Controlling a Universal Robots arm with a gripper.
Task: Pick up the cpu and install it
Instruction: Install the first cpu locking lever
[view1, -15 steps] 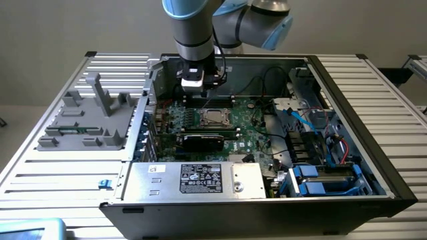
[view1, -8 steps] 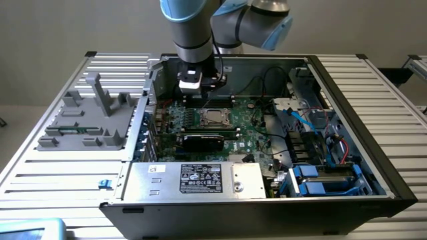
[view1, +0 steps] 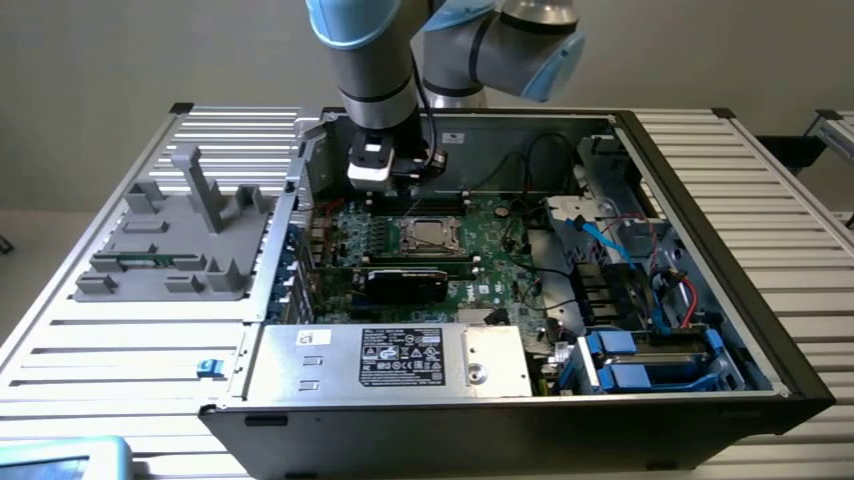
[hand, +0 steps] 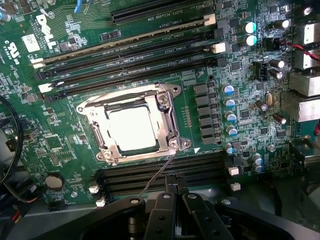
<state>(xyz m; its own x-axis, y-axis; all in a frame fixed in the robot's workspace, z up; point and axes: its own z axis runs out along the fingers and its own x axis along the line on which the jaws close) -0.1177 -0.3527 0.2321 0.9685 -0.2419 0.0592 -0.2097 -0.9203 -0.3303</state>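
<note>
The cpu (hand: 131, 129) lies flat in the motherboard's socket, its pale shiny top ringed by the socket's metal frame (hand: 167, 107). In the exterior view the cpu (view1: 427, 235) sits mid-board inside the open computer case. My gripper (hand: 172, 181) is shut with nothing between its fingers, and hovers just beside the socket, over the black memory slots. A thin wire lever (hand: 159, 172) runs from the socket's corner toward the fingertips. In the exterior view the gripper (view1: 407, 185) hangs low over the board's back edge, behind the socket.
A grey plastic fixture (view1: 174, 240) stands outside the case at the exterior view's left. Inside are a metal power supply box (view1: 387, 355), a black card (view1: 407, 280), blue drive bays (view1: 627, 360), cables (view1: 601, 240) and capacitors (hand: 229, 90).
</note>
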